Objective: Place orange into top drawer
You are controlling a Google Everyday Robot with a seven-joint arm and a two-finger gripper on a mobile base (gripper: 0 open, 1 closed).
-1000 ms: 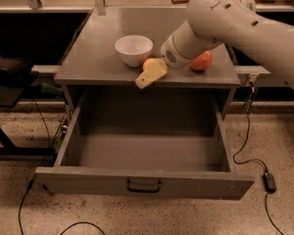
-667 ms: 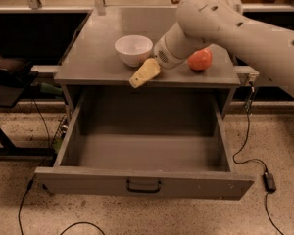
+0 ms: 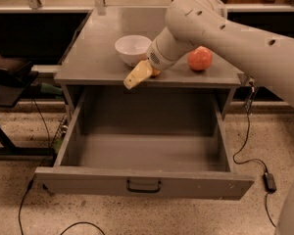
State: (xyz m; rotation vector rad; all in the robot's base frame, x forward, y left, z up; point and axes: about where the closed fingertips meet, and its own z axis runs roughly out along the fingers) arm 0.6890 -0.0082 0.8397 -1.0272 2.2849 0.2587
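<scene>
End effector (image 3: pixel 139 75) at the counter's (image 3: pixel 88 62) edge, by the orange (image 3: pixel 156 73); not clamped yet; secure it before crossing to the top drawer (image 3: pixel 147 151).

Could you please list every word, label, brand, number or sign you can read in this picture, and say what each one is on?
None: no text can be read anywhere in this view.
The white bowl, the reddish fruit, the cabinet top and the open top drawer are all plain.
The gripper, at the cabinet top's front edge beside the bowl, shows no marking either.
</scene>
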